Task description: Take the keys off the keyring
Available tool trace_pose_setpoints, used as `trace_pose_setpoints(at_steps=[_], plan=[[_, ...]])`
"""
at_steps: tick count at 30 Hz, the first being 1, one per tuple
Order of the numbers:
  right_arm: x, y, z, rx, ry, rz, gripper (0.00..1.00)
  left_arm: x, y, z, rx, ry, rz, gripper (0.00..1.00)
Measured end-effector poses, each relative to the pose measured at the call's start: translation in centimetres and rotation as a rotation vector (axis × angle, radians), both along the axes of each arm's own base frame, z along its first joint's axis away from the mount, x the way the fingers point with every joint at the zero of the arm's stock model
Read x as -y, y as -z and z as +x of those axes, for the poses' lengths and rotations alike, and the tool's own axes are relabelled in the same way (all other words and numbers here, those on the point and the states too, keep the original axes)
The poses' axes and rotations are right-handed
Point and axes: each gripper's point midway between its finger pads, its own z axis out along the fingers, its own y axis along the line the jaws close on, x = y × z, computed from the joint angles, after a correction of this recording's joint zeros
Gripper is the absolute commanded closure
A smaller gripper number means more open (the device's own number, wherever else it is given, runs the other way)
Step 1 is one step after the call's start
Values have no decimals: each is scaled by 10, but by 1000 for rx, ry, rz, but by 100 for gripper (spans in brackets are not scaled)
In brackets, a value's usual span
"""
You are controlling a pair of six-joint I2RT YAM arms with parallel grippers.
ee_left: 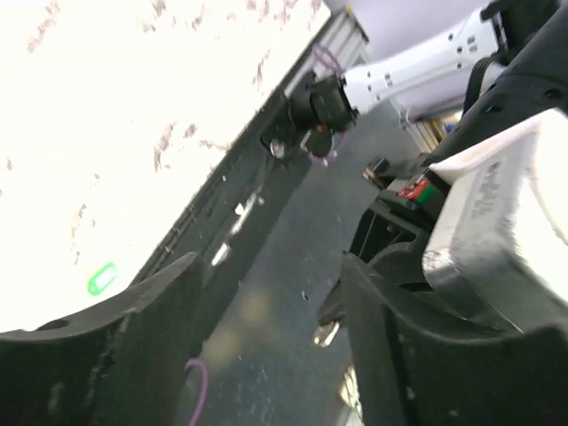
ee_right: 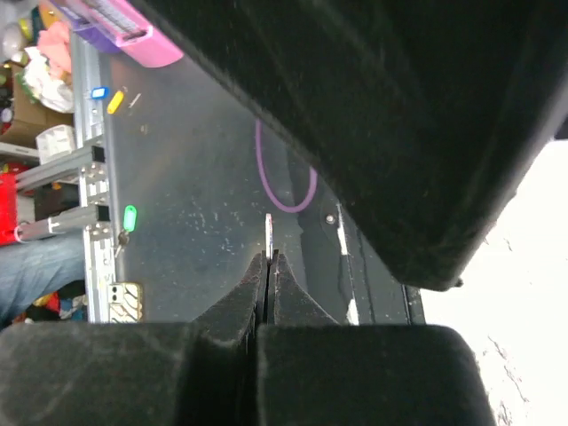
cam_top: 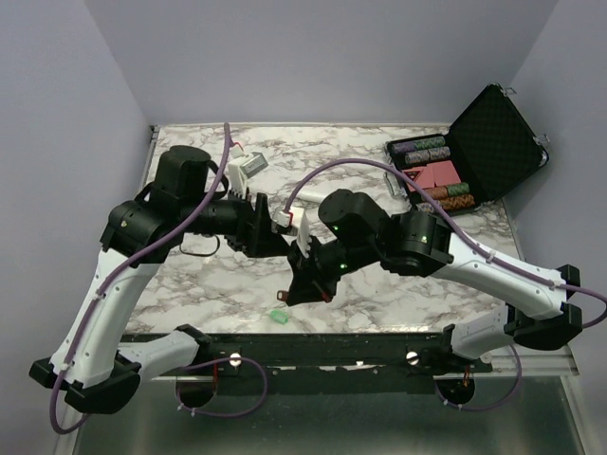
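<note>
The green keyring fob (cam_top: 279,316) lies on the marble table near the front edge, apart from both grippers; it also shows in the left wrist view (ee_left: 101,278). My right gripper (cam_top: 292,292) hangs high above the table. It is shut (ee_right: 269,259) on a thin grey metal key (ee_right: 269,229), seen edge-on and sticking out past the fingertips. A small metal key tip (ee_left: 326,333) shows beside my left gripper's right finger. My left gripper (cam_top: 261,227) is open and empty (ee_left: 266,355), held above the table next to the right wrist.
An open black case (cam_top: 493,142) of poker chips stands at the back right. A long white cylinder (cam_top: 305,192) and a small white object (cam_top: 248,166) lie at the back. The table's front rail (cam_top: 322,355) is close. Coloured tags (ee_right: 130,217) lie on the floor below.
</note>
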Motion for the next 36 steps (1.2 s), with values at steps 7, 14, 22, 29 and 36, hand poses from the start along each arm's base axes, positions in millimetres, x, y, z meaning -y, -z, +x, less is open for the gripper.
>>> trace_pose_setpoints(at_steps=[7,14,22,29,36], plan=[[-6,-5,-5,2,-30,43,99,-19,-16,4,167,-82,-72,15],[-7,-3,-2,17,-14,63,99,-32,10,23,196,-198,-42,14],[9,48,19,19,149,7,99,-54,59,45,171,-381,92,9],[9,112,52,-95,349,-43,99,-74,110,46,111,-485,207,8],[-2,162,73,-197,513,-101,99,-96,152,31,106,-576,259,7]])
